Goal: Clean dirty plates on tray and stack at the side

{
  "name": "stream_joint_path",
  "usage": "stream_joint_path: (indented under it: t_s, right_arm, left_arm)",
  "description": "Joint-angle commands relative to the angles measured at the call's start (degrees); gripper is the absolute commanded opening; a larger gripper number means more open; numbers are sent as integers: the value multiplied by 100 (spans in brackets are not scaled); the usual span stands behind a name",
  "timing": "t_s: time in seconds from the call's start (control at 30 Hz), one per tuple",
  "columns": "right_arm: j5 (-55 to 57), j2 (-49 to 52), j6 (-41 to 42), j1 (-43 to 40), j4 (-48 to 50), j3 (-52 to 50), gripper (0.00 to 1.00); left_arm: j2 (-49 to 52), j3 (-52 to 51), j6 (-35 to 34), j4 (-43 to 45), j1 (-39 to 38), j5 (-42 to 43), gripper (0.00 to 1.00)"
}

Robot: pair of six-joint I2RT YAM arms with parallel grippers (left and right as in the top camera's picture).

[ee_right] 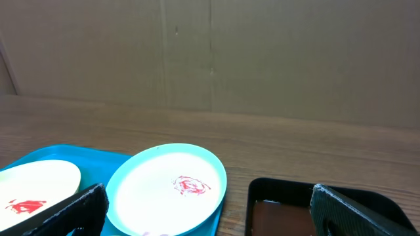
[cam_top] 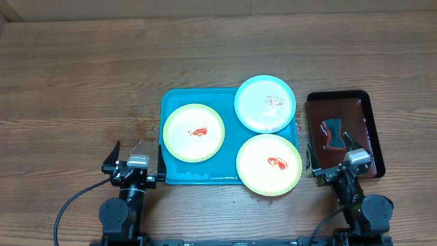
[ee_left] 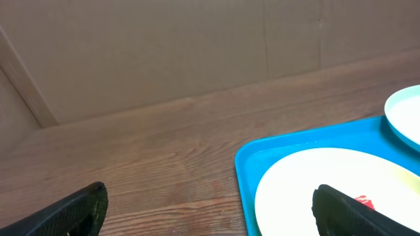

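Wooden bench [cam_top: 82,68]. Tray [cam_top: 174,99] with three plates [cam_top: 194,132] lies between left fingers [ee_left: 72,213] and right fingers [ee_right: 354,210]; both spread wide, empty, seemingly clear of it.

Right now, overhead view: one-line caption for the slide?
Three red-smeared plates on the turquoise tray; left gripper and right gripper open and empty, cleaning not yet begun.

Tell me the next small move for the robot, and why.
Probably reach the open right gripper forward to the dark sponge-like block in the small red-brown rectangular tray: nothing is held, and all three round plastic plates on the turquoise plastic tray show red smears.
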Motion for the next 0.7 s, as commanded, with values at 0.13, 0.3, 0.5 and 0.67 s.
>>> stream_joint_path:
  t_s: [0.13,0.3,0.5,0.67]
  right_arm:
    - [-22,-55,2,31,31,-57,100]
    - [44,-55,2,31,31,-57,100]
    - [50,-55,0,31,44,-57,100]
    - [46,-55,2,31,50,-57,100]
  left_arm:
    - [-59,-22,109,-2,-35,-15,100]
    - [-59,-22,109,-2,-35,-15,100]
    - [-59,-22,109,-2,-35,-15,100]
    - [-59,-22,109,7,-35,-7,100]
